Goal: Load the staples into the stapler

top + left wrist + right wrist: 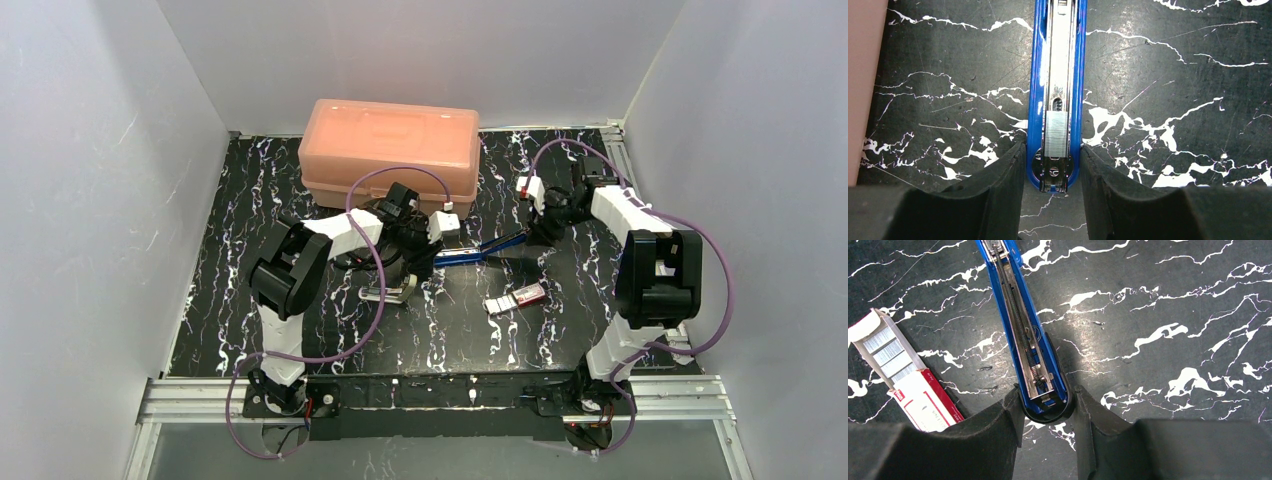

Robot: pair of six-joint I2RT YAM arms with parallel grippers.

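- The whole table (560, 340) was viewed from high above and behind, facing down.
- The blue stapler (1058, 75) was seen closely, straight down, by both wrist cameras, from opposite ends.

A salmon-pink lidded plastic case (390, 150) sits at the back of the black, white-veined table (560, 340).

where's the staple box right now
In the top view the staple box lies right of centre, just on the near side of the blue stapler.

Blue stapler (480, 249): spread open between left claw (443, 252) and right claw (527, 237)
Staples (517, 298): just beside stapler's near side
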